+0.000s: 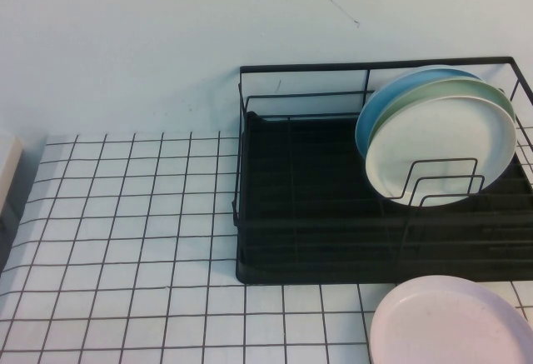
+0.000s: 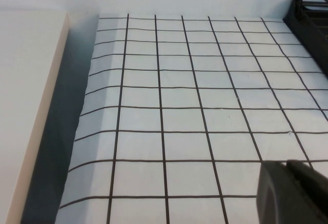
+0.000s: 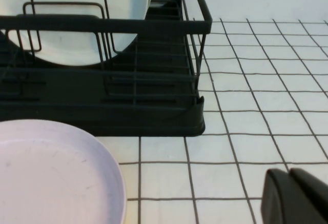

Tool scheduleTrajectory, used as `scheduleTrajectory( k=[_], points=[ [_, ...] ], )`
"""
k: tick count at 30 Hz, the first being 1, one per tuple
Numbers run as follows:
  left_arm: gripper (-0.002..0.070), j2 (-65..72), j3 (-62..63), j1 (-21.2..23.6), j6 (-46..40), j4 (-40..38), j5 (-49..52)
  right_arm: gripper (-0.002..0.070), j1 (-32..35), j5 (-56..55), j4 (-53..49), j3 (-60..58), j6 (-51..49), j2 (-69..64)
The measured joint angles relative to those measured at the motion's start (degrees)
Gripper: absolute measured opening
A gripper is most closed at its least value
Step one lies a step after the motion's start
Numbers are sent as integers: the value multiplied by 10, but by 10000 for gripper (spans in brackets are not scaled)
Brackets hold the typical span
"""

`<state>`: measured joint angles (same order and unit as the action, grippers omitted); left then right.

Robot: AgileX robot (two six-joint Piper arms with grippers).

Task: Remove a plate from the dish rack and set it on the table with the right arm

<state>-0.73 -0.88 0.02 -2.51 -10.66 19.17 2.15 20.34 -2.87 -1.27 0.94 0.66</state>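
I see the plate [image 1: 450,321] lying flat on the table [image 1: 125,239], at about 5 o'clock in the high view, just in front of the dish rack [image 1: 291,214] and right up against its tray edge. So I judge the placing as done, or all but done. No arm shows in the high view. In the right wrist view the plate [image 3: 51,172] sits face up, clear of the right gripper [image 3: 294,196], of which only a dark corner shows; whether its fingers are apart or together I cannot tell. Nothing is held there that I can see. The plate is round, so no long axis matters; it lies on the right arm's side, well apart from the left gripper [image 2: 292,190], whose fingers I likewise cannot tell. Three plates [image 1: 445,135] remain upright in the rack at 2 o'clock.
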Motion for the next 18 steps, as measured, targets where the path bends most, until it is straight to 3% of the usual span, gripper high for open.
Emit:
scheduleTrajectory(
  k=[18],
  points=[
    [-4, 0, 0, 0, 0, 0, 0, -2, -28, 0, -4, 0, -4, 0]
  ],
)
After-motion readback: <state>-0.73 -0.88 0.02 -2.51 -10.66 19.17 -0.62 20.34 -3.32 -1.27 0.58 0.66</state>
